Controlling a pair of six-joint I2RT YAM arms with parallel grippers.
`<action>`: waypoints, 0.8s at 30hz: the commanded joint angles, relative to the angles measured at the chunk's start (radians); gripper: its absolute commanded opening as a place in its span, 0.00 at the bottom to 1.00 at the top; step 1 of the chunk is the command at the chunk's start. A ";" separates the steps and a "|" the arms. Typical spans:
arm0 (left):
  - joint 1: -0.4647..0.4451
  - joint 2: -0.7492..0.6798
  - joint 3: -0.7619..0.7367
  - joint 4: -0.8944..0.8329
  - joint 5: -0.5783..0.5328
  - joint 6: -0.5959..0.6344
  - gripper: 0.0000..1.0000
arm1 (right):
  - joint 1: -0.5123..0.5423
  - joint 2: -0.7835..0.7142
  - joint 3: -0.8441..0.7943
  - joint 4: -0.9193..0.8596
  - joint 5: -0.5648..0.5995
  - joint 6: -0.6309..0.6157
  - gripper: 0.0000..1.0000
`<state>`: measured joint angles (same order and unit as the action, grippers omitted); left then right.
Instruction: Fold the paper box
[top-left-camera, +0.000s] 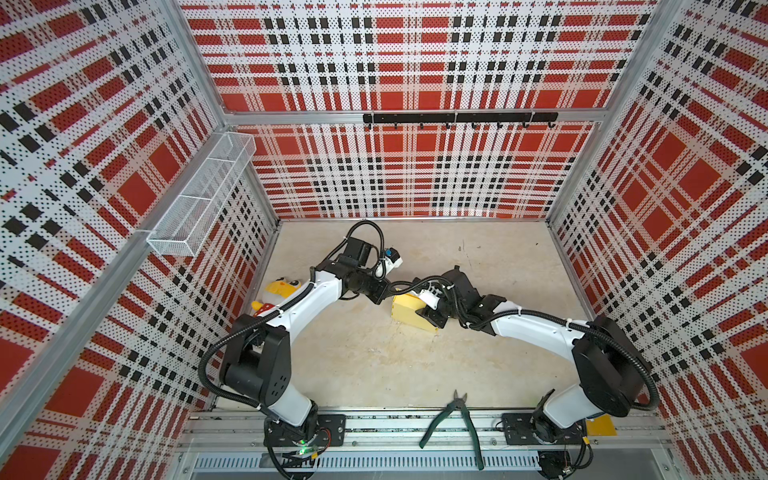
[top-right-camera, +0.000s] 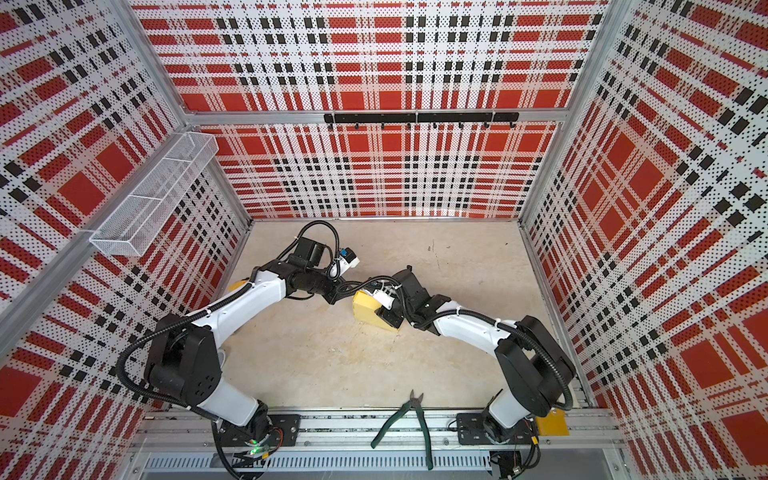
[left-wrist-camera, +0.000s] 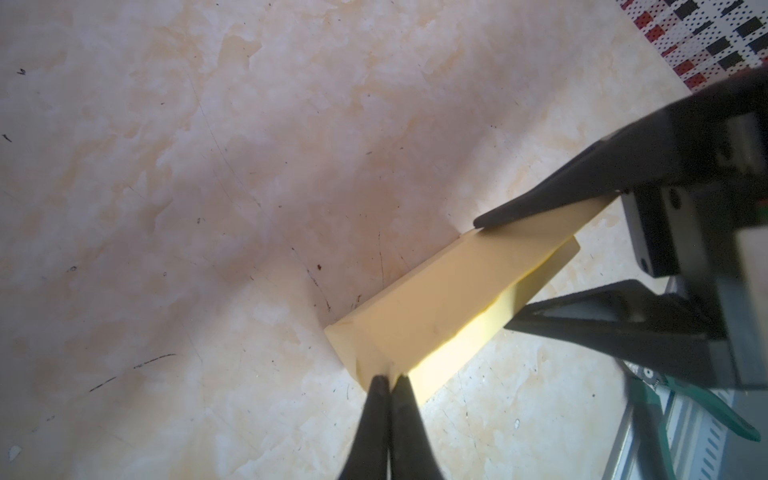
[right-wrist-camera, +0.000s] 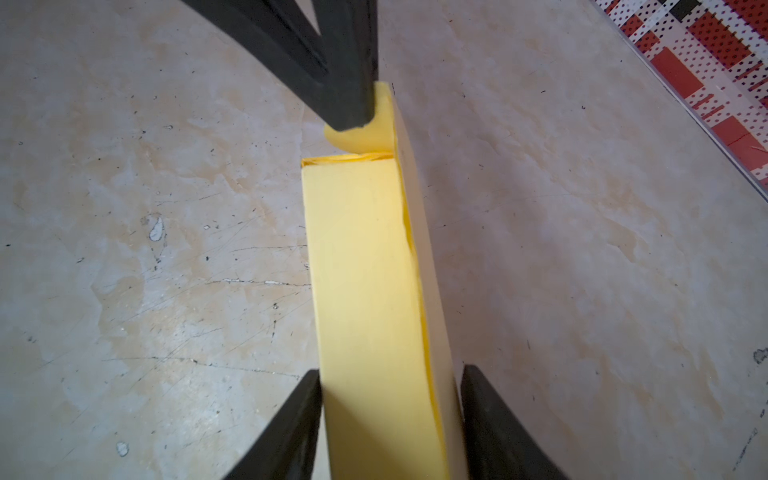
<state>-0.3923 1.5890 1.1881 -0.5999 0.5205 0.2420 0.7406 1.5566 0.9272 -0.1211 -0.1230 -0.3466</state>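
Most folds look done to us: our right tool (right-wrist-camera: 390, 372) clamps the paper box (right-wrist-camera: 357, 270) across its thickness, while our left tool (left-wrist-camera: 388, 378), fully closed, meets the still-untucked rounded tab (right-wrist-camera: 361, 139).

Green-handled pliers (top-left-camera: 459, 404) lie with handles spread across the aluminium rail (top-left-camera: 382, 424) at the front edge of a marbled beige tabletop (top-left-camera: 374, 365), seen in both top views. A yellow plush toy (top-left-camera: 279, 288) (red polka dots show at its near end) sits beside the left plaid wall (top-left-camera: 83, 124), where a white wire-mesh basket (top-left-camera: 203, 195) hangs. A black hook rail (top-left-camera: 459, 118) crosses the back wall (top-left-camera: 415, 174).
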 joint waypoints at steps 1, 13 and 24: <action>-0.004 0.011 0.041 -0.005 0.044 -0.052 0.02 | 0.012 0.025 -0.014 -0.023 0.008 0.009 0.57; 0.005 0.019 0.035 -0.024 0.029 -0.042 0.00 | 0.014 0.016 0.005 -0.054 -0.001 -0.005 0.67; 0.007 0.020 0.024 -0.030 0.011 -0.029 0.00 | 0.012 -0.013 0.033 -0.090 -0.005 0.009 0.69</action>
<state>-0.3916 1.6005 1.1999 -0.6209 0.5335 0.2138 0.7467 1.5570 0.9409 -0.1749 -0.1112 -0.3470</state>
